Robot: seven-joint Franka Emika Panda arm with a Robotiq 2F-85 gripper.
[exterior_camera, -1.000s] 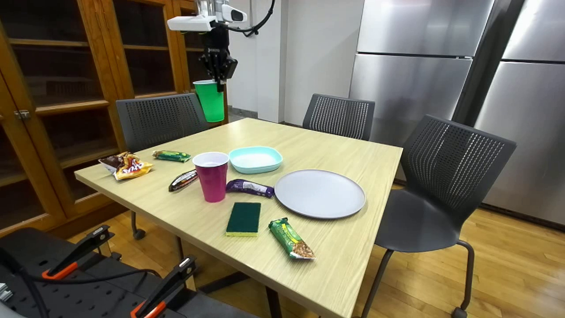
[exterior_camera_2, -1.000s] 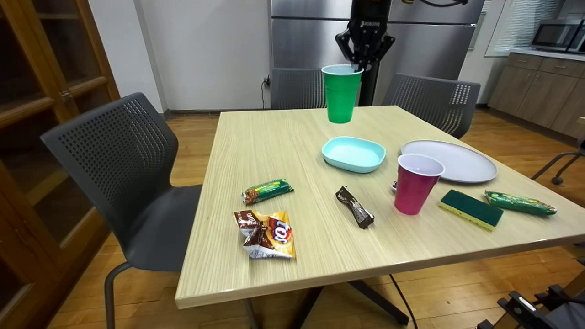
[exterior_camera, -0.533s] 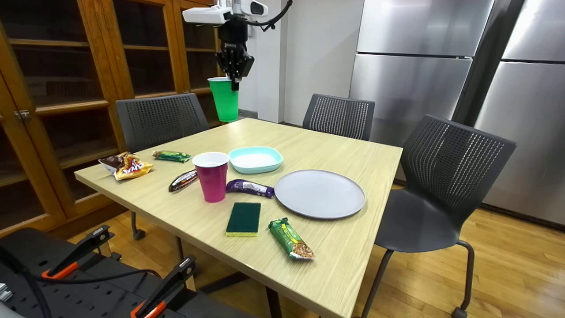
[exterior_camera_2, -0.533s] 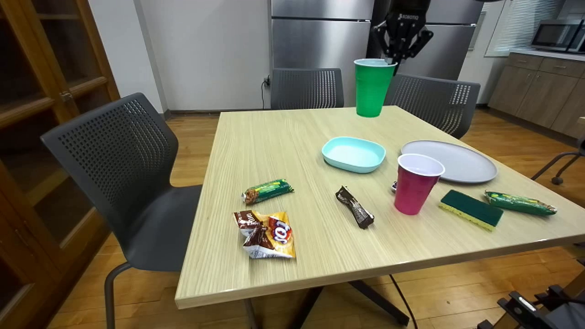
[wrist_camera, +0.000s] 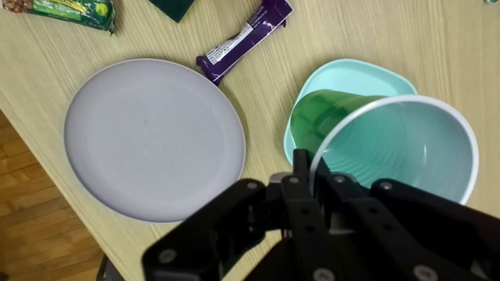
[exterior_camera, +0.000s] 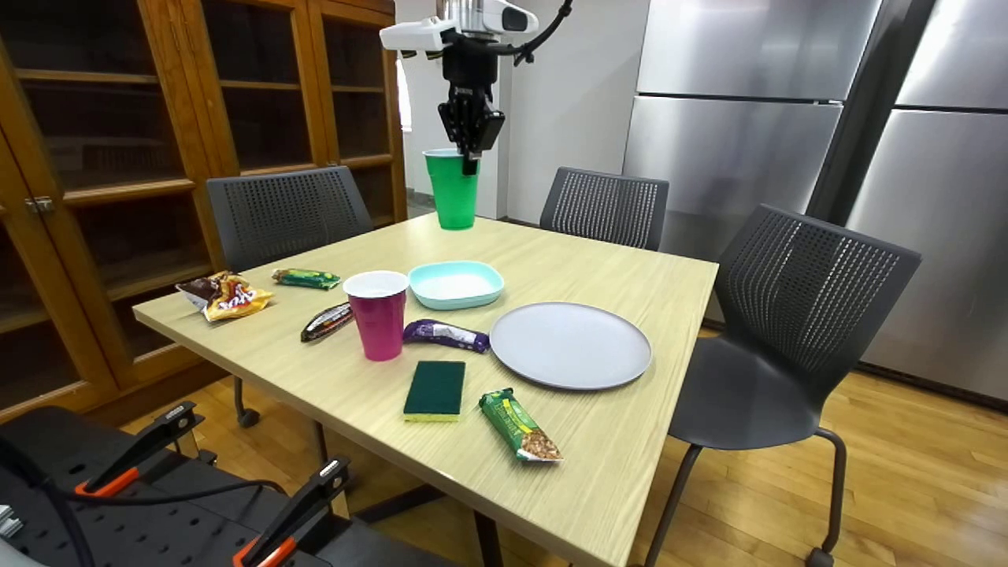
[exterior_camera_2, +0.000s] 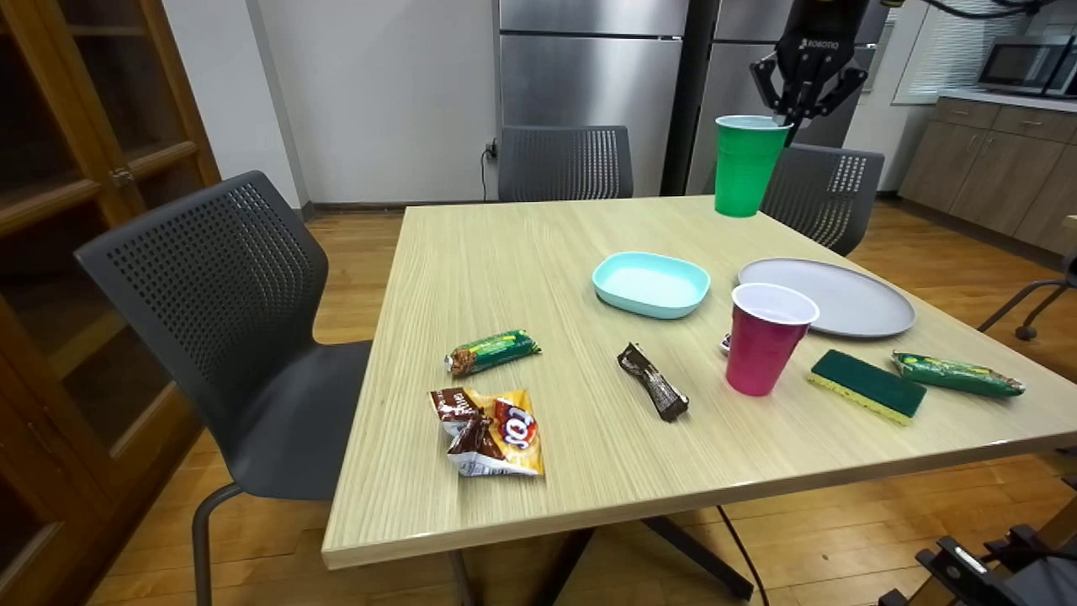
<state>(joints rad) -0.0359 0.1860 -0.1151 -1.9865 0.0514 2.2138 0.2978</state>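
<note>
In an exterior view, the brand "ROBOTIQ" stands in white capitals on the hand (exterior_camera_2: 788, 127), higher than the plate (exterior_camera_2: 850, 295). The purple bar (wrist_camera: 245, 43), just beside the plate, carries a white label (wrist_camera: 229, 43) with print too small to read. Lettering on the green bar (exterior_camera: 518, 425) near the plate is blurred. Well apart from the plate, the bag (exterior_camera_2: 492, 431) bears large letters, too creased to make out surely, and the dark bar (exterior_camera_2: 653, 381) has tiny unreadable print.

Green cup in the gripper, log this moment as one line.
Green cup: held above table | gripper: closed on rim | pink cup, plate, sponge: on table
</note>
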